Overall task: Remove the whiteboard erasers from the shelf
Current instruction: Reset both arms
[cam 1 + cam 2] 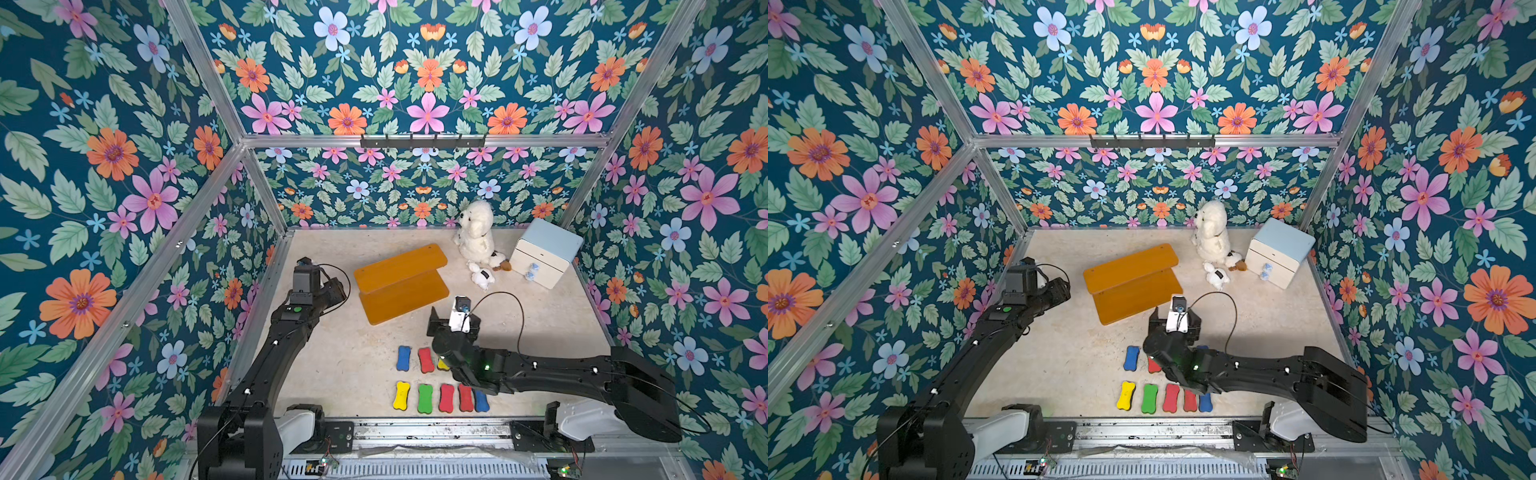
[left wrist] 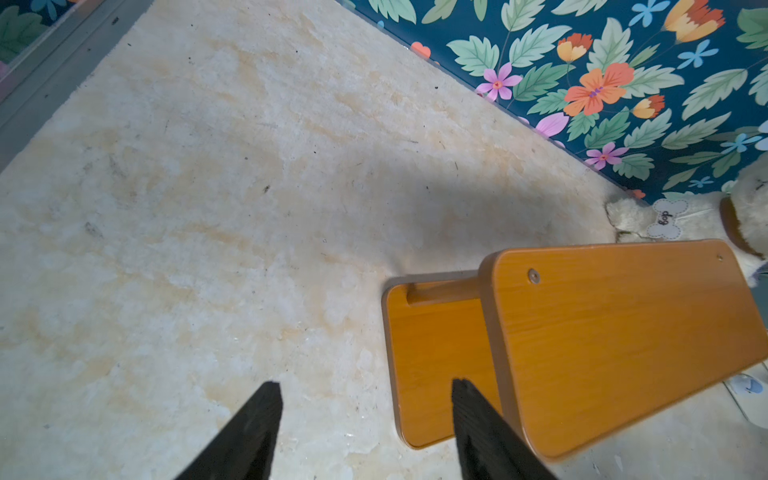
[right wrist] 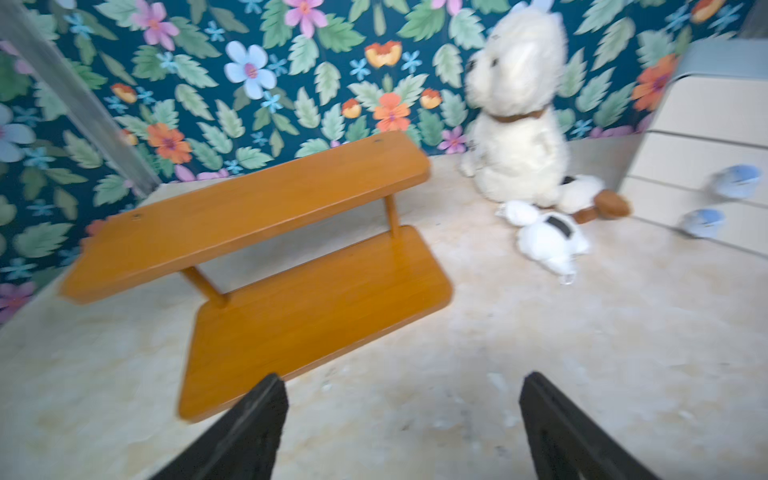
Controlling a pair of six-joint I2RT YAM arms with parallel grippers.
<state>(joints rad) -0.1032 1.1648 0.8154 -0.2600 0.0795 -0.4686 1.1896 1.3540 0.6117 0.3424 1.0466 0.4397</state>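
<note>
**Desk:** Where is the shelf sitting?

**Photographer:** The shelf (image 1: 401,282) is sitting mid-floor, with the box (image 1: 544,249) and dog (image 1: 478,232) standing to its far right.

**Desk:** And the grippers?

**Photographer:** The left gripper (image 2: 365,386) is hanging just left of the shelf, jaws parted and holding nothing. The right gripper (image 3: 403,378) is hovering near the shelf's near right corner, jaws spread wide and empty.

**Desk:** The erasers?

**Photographer:** The erasers (image 1: 424,398) are lying in two rows on the floor (image 1: 332,365), near of the shelf and apart from it. The right arm (image 1: 540,370) is covering some.
</note>
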